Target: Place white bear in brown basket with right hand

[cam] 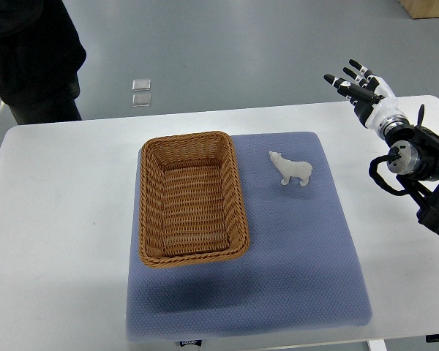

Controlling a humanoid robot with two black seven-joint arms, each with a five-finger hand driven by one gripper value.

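Note:
A small white bear (291, 169) stands on the blue mat (300, 241), just right of the brown wicker basket (151, 208). The basket is empty. My right hand (356, 85) is raised at the far right, above the table's back edge, well to the right of and beyond the bear. Its fingers are spread and hold nothing. The left arm is not in view.
The mat lies on a white table (58, 219). A person in dark clothes (33, 55) stands at the back left corner. Two small clear squares (140, 93) lie on the floor beyond the table.

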